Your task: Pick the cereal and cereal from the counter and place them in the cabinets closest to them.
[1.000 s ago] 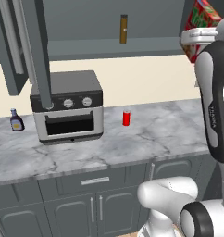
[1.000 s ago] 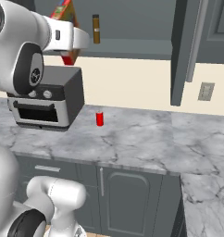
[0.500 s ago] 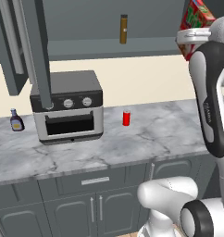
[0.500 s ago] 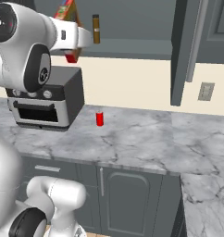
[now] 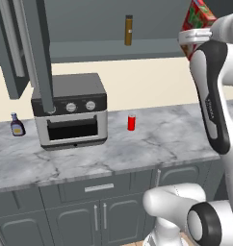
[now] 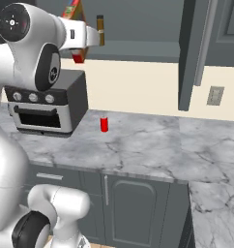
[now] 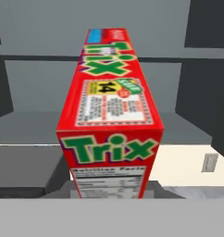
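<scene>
Red and green cardboard fills the hand view: we are carrying the cereal box (image 7: pixel 110 115) with our fingers pinching it from below, its long side running away from the camera toward the open cabinet (image 7: pixel 35 88) and its grey inner shelf (image 7: pixel 178 127).

From the left base view the box (image 5: pixel 198 19) sits at about one o'clock, tilted, just above our wrist and level with the shelf edge. From the right base view it (image 6: pixel 75 29) shows at eleven o'clock, mostly hidden behind the forearm.

Lower down, the marble worktop (image 5: pixel 161 139) carries a small red can (image 5: pixel 131 122) near the middle, well apart from the box we hold. A grey toaster oven (image 5: pixel 70 113) stands at nine o'clock of the can, and a small dark bottle (image 5: pixel 17 126) stands further left of the oven, a thing that lies outside the right base view, past its left edge.

Farthest back, a slim brown bottle (image 5: pixel 129 30) stands upright on the cabinet shelf, near the box. An open cabinet door (image 6: pixel 194 53) hangs at the right in the right base view, with a wall outlet (image 6: pixel 215 96) beside it.
</scene>
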